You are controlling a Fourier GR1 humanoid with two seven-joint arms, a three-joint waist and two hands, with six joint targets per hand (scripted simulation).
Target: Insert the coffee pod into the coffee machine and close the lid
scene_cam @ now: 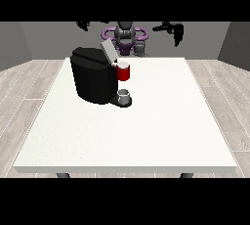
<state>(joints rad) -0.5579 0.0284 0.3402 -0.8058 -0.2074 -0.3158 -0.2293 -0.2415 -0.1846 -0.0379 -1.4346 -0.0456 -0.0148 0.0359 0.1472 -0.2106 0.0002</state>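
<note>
Both robot hands hang high at the far edge of the tabletop (pixel 146 136), well apart from everything they are meant to work on: the robot hand at the view's right (pixel 177 32) is raised with its dark fingers hanging down and nothing between them, while the robot hand at the view's left (pixel 83 25) is only a small dark shape, and whether it is spread or curled I cannot tell. The coffee machine (pixel 93 79) stands on the left half of the tabletop, its grey lid (pixel 108 51) tilted up and open. A red cylinder with a pale top, which I take to be the coffee pod (pixel 123 71), sits at the machine's front just below that lid; whether it is fully seated or only resting at the opening is not plain. A small grey cup (pixel 124 95) stands on the drip base beneath it. The main risk, as I judge it, lies in the long reach down from above: a hand coming in low could brush the raised lid sideways or knock the pod out of its seat before anything presses it home. If the pod stands proud, pushing the lid down could jam it against the pod's rim. A careless sweep could also tip the cup.
</note>
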